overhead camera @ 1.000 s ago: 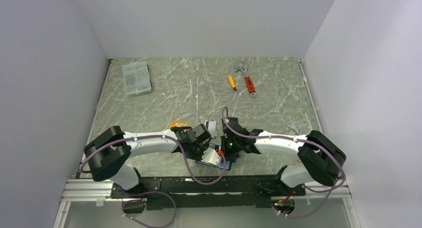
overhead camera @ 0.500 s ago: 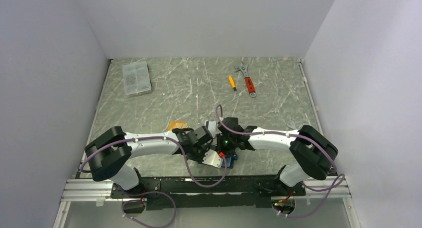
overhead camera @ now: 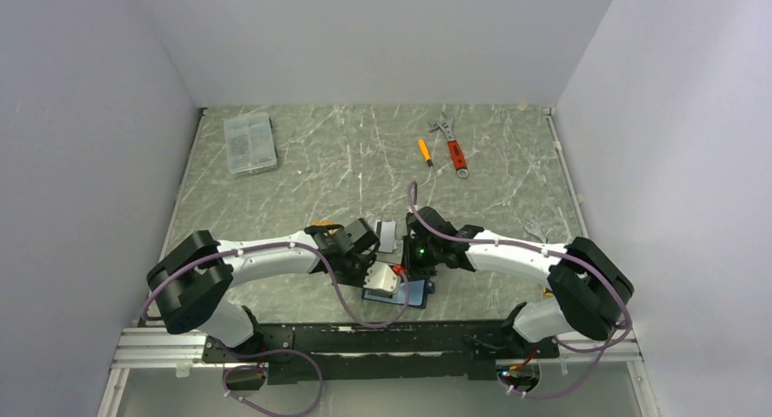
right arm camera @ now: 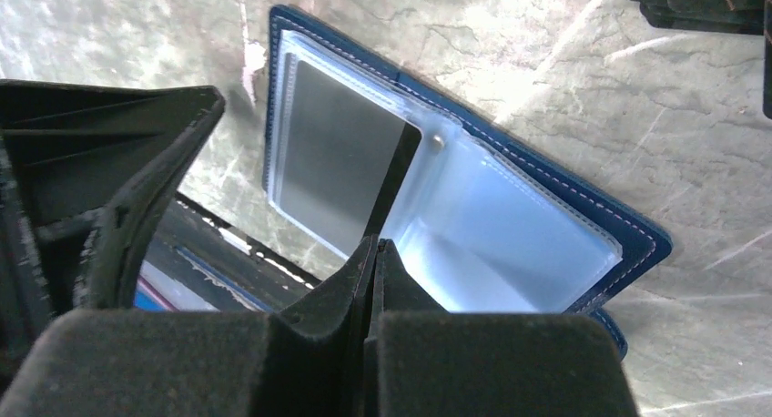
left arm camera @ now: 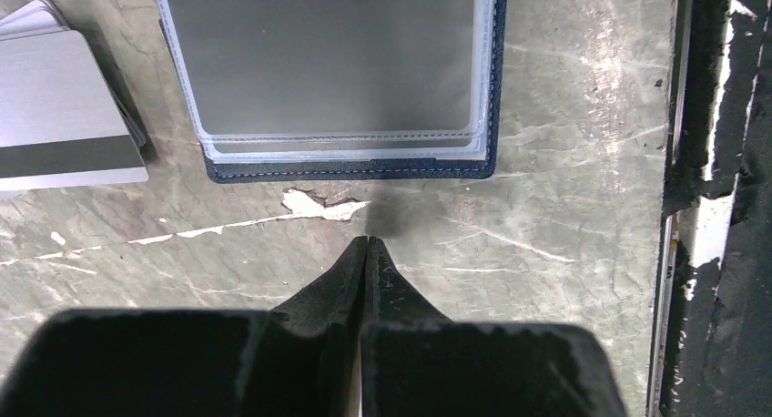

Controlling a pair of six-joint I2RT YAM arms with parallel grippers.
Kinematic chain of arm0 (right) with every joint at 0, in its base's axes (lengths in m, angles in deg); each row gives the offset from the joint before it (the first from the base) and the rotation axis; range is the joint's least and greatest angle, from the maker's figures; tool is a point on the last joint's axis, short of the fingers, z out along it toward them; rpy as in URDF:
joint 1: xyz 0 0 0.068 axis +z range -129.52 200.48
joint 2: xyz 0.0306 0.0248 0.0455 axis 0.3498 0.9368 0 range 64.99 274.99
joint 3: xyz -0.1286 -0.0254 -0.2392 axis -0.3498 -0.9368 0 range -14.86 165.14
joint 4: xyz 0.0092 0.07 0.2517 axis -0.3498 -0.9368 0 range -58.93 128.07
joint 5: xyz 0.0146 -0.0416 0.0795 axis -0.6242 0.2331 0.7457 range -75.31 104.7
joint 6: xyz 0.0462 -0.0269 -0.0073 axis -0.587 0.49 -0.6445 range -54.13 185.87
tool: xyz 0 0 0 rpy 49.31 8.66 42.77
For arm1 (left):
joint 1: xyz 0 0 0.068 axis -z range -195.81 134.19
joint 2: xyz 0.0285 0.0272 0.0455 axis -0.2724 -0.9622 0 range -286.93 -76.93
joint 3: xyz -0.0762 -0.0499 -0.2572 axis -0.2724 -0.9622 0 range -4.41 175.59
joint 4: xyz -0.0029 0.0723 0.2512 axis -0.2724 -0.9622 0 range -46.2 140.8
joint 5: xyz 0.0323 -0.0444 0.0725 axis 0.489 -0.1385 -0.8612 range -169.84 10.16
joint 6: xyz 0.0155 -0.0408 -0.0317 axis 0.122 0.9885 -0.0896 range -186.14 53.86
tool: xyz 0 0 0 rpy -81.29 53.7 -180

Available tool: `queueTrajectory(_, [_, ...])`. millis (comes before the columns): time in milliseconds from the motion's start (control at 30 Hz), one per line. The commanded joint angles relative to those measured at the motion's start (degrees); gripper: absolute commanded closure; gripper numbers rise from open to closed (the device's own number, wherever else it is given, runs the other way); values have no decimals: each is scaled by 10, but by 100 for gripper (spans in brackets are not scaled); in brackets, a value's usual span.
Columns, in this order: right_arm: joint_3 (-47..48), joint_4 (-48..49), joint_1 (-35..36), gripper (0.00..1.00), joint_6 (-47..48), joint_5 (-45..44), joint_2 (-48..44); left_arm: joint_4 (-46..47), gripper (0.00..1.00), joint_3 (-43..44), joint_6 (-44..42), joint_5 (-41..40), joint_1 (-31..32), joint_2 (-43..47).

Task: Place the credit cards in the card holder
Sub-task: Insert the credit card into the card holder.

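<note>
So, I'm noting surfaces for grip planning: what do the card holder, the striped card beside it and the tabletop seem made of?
The card holder: navy leather or imitation, going by its stitched matte edge, with glossy clear plastic sleeves. The striped card: probably plastic, brushed silver finish, black magnetic band. The tabletop: marble-patterned, chipped to white, so perhaps a laminate.

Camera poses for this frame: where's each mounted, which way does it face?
Top external: above, behind the bases, looking down on the table; left arm, right arm show.
Left wrist: looks down past the shut left gripper at the card holder.
Right wrist: low, angled across the open card holder; shut right gripper foreground.
Wrist views share the card holder.
</note>
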Motion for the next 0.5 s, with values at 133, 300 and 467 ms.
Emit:
queueTrajectory(133, [3, 16, 2, 100, 7, 8, 54, 9, 95, 23, 10, 54, -2, -11])
queueTrajectory(300, [8, 34, 10, 100, -1, 16, 68, 18, 95, 29, 8, 60, 0, -33])
queueTrajectory(467, [25, 55, 24, 100, -3, 27, 96, 36, 95, 24, 13, 56, 10, -41])
